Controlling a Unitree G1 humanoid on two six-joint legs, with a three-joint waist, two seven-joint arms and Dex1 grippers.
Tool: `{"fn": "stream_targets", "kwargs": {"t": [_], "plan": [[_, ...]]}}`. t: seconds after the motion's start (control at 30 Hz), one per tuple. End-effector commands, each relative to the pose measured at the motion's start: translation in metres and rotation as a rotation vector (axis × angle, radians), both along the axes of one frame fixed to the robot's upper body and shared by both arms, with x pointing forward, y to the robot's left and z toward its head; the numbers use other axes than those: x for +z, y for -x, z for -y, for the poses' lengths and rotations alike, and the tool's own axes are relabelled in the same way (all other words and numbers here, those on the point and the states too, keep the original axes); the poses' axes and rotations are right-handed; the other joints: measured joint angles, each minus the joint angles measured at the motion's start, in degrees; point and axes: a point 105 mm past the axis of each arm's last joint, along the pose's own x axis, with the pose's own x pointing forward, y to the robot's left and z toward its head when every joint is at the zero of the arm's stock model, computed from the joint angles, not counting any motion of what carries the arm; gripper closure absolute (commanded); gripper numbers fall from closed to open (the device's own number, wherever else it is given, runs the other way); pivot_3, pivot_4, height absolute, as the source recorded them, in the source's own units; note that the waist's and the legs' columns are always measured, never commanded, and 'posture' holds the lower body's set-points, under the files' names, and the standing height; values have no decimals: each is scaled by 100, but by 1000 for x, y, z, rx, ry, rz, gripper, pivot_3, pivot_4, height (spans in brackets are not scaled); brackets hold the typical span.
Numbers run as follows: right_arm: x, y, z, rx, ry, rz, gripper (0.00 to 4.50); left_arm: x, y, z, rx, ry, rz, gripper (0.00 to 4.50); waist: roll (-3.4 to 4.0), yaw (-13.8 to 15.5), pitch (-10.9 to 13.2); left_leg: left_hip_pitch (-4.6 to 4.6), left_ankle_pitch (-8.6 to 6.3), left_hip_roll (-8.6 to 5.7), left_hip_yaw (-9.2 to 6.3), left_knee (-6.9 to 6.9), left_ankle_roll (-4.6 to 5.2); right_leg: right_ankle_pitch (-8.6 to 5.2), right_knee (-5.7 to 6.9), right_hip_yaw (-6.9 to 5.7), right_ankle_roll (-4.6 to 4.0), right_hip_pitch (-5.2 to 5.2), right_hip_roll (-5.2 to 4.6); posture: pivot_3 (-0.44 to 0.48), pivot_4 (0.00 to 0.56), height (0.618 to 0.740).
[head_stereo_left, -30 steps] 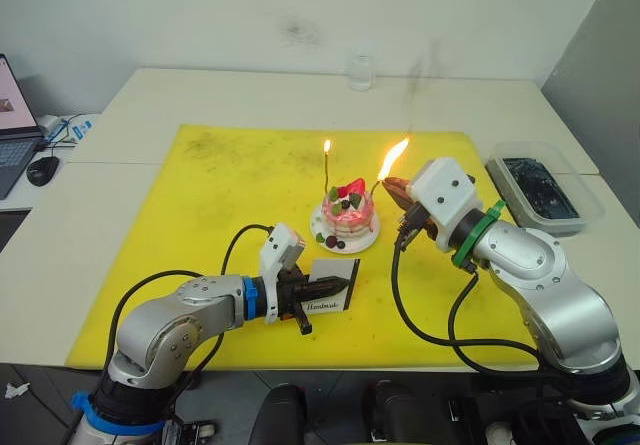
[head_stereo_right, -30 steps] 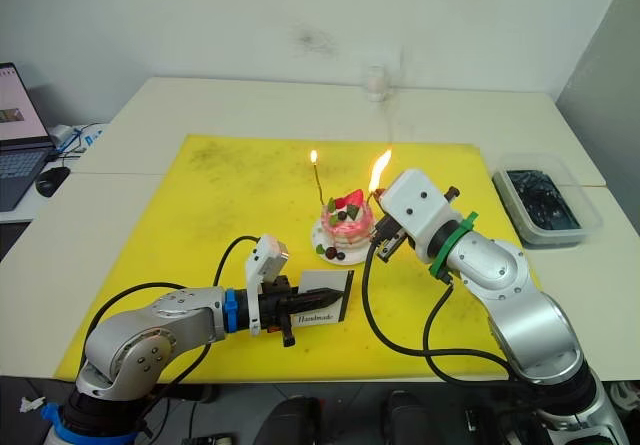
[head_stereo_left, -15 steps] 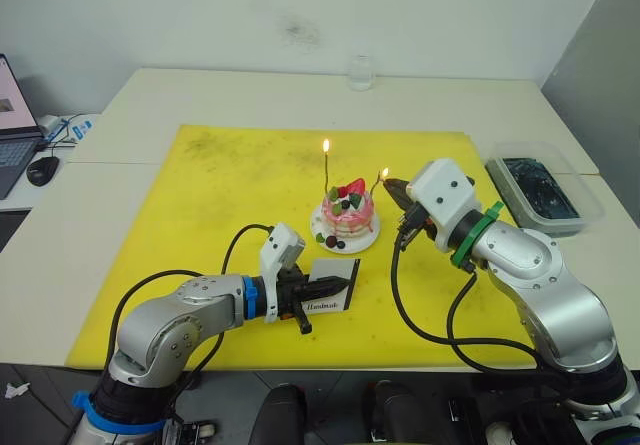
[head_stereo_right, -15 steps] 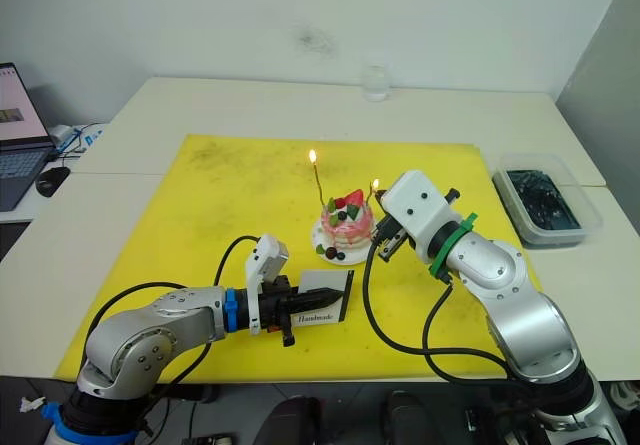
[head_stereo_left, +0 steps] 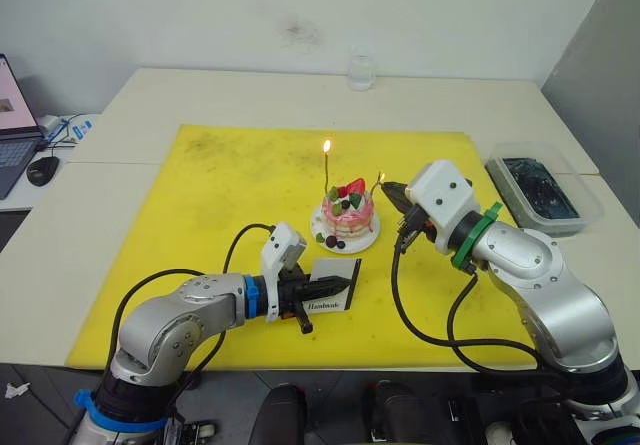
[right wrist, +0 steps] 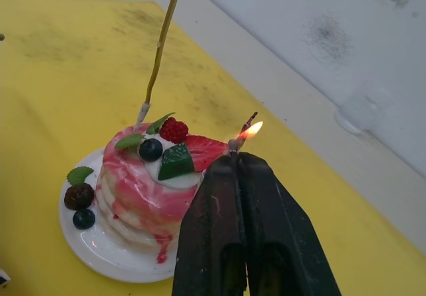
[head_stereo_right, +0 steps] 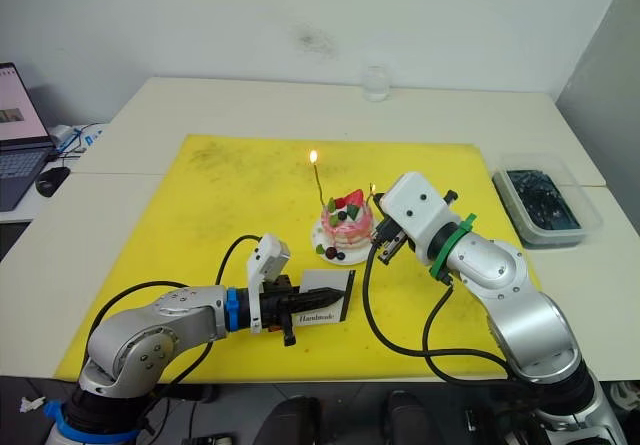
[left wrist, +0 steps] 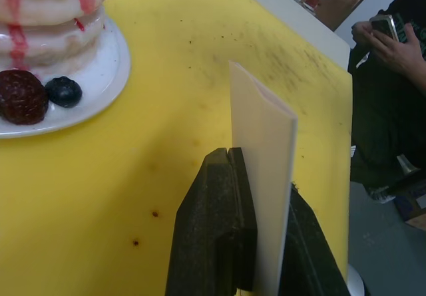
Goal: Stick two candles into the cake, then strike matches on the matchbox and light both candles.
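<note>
On the yellow mat [head_stereo_left: 230, 180], centre-right, sat the small round pink cake [head_stereo_left: 348, 213] w/ strawberry, dark berries and green bits, on its little white plate [head_stereo_left: 330, 240]. One thin pale-gold wire-like candle [head_stereo_left: 327, 172] stood upright in the cake's left-far part, lit, small flame at the tip. A second thin candle stood in the cake's right part, by the right gripper's fingertips, also lit.

Key relation: right gripper [right wrist: 234, 157] was just beside the cake's right edge, level w/ its top; black fingers pressed together on a short dark match [right wrist: 245, 124], held near its base. Second candle's axis ran up and away from the fingertips, slightly tilted, w/ a small flame [right wrist: 251, 130] low on the stick, close to the pads. The other lit candle lay left and far of that flame, across the cake top. Right arm clearly nearer the cake; left arm well apart, near side.

Left gripper [left wrist: 256, 196] was clamped on the flat white rectangular matchbox [head_stereo_left: 333, 298] w/ black "Handmade" print, holding it on edge just above the mat, near-left of the plate, not touching it.

Judgement: both candles alight. Match nearly burnt down to the fingers, but no further lighting needed; next move prob. dropping the stub.

Clear plastic tub [head_stereo_left: 545, 190] w/ dark contents sat on the white table [head_stereo_left: 250, 95], right of the mat; a small clear glass [head_stereo_left: 359, 71] at the far side.
</note>
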Motion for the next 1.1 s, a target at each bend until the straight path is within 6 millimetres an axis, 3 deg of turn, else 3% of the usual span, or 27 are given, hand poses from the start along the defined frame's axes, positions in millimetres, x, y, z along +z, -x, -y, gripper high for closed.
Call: {"fn": "stream_targets", "kwargs": {"t": [0.03,0.5,1.1], "plan": [[17,4,0,7,-31,59,4449,8,1,4,-21,15,40,4500,0,0,0,0,0,0,0,0,0,0,0,0,0,0,0,0,150,740],[24,0,0,-7,-73,32,4449,11,0,6,-28,16,42,4500,0,-1,0,0,0,0,-1,0,0,0,0,-1,0,0,0,0,150,740],[17,-1,1,-18,-101,-23,4449,12,1,8,-34,19,41,4500,0,-2,0,0,0,0,0,0,0,0,0,0,0,0,0,0,150,740]]}}
